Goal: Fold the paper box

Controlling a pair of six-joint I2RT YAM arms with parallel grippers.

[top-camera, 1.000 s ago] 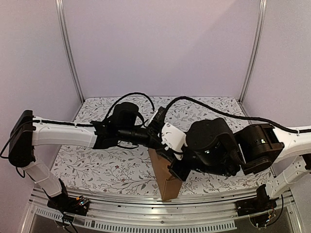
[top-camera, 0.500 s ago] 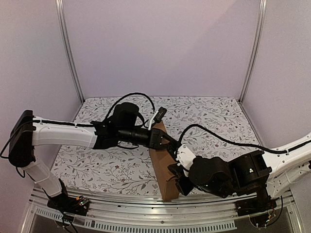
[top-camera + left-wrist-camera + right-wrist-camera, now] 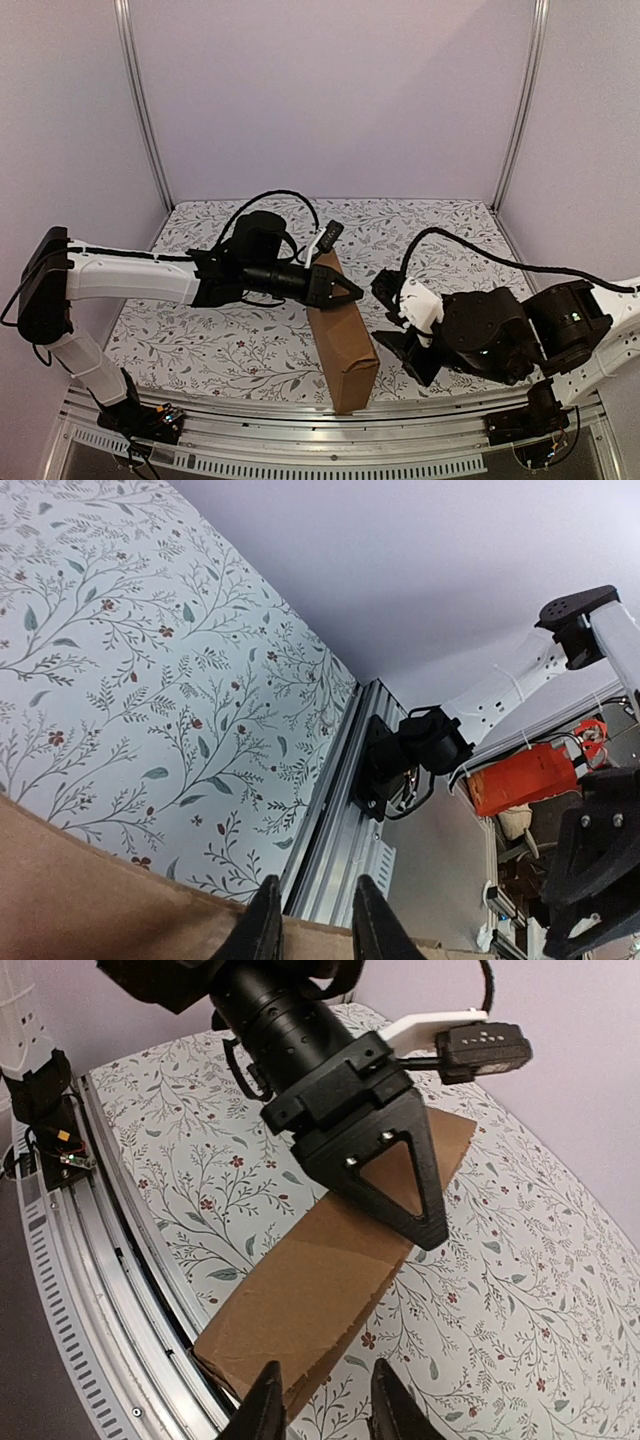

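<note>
Two arms over the floral-patterned table (image 3: pixel 200 345), one task item between them.

Paper box (image 3: pixel 345 340): plain brown cardboard, folded into a long closed block. It stands on the table at the centre, close to the aluminium front rail (image 3: pixel 300 440). Its long axis runs from the rail toward the back, skewed a little. The near end shows a folded seam and looks slightly ragged at the lower corner in the right wrist view (image 3: pixel 320 1290).

Left gripper (image 3: pixel 345 292): reaches in from the left and lies across the box's upper face, toward its far end. From the right wrist camera, the near triangular finger of this claw (image 3: pixel 435 1240) crosses the cardboard with its tip just past the far edge. From its own wrist camera (image 3: pixel 315 925), the two tips stand a narrow gap apart. The cardboard (image 3: pixel 80 900) runs behind and below them, and nothing shows pinched in the gap. Whether the fingers press on the face or sit just above it, I cannot tell.

Right gripper (image 3: pixel 392 345): raised on the right side of the box, about halfway along, apart from the cardboard. Its own camera shows the tips (image 3: pixel 325 1405) parted by a modest gap and holding nothing. Box corner and tablecloth are visible between them.
</note>
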